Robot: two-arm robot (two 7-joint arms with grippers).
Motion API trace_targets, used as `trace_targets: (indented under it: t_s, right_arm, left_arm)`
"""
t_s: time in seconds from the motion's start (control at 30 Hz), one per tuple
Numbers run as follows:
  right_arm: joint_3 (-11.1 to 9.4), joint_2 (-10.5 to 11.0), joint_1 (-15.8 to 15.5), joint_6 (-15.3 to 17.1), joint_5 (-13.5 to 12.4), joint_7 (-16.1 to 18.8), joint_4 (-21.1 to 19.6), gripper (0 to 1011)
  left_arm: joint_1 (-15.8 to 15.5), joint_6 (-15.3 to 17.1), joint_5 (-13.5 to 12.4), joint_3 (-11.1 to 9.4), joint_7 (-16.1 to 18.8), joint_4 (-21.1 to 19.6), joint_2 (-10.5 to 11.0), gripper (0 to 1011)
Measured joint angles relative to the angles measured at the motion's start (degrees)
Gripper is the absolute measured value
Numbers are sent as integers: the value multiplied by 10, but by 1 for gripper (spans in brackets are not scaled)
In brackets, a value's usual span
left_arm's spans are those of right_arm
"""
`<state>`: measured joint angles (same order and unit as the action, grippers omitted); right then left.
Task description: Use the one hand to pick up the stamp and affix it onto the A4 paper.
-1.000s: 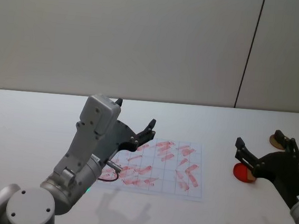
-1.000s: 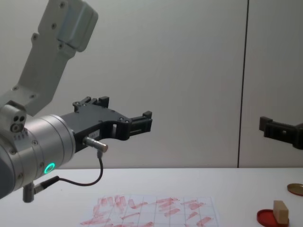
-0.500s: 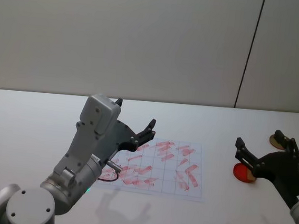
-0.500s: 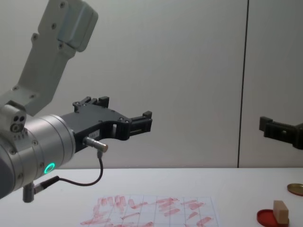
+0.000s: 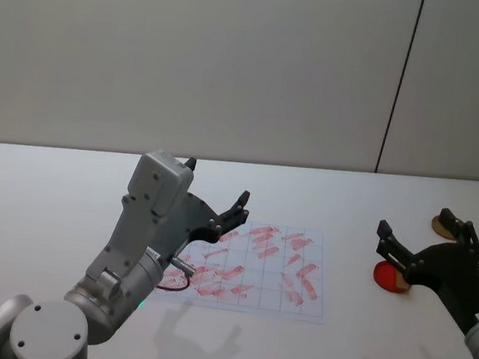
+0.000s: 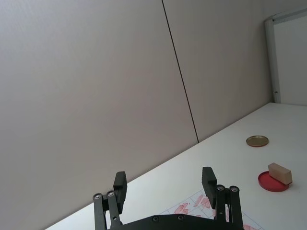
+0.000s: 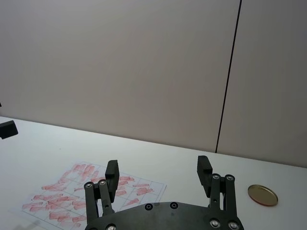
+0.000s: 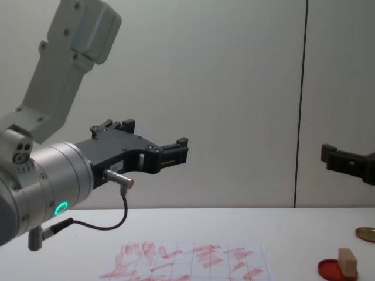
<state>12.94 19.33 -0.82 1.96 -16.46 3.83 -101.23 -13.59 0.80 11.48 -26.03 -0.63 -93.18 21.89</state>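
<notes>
The stamp point(image 8: 347, 261) is a small tan wooden block standing on a red ink pad point(image 8: 336, 270) at the table's right; the same stamp point(image 6: 279, 172) shows in the left wrist view. The A4 paper point(image 5: 261, 268) lies in the middle, gridded and covered in red marks. My right gripper point(image 5: 418, 223) hangs open and empty above the ink pad point(image 5: 390, 277), well clear of it. The left gripper point(image 5: 216, 182) is raised above the paper's left part, also open and empty.
A gold round lid point(image 5: 443, 223) lies behind the ink pad at the far right. The left arm's white link point(image 8: 70, 52) and a black cable point(image 8: 105, 225) stand over the table's left side. A plain wall rises behind the table.
</notes>
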Motion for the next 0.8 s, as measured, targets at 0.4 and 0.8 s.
trace_targets:
  t_s: [0.4,0.8]
  right_arm:
    - [-5,-7,23,29,1,-4,23,1001]
    - [-10,-29,80,85,10,-20,89,1001]
  left_arm:
    - [0,0,0,0,0,0,0,993]
    - [0,0,0,0,0,0,0,993]
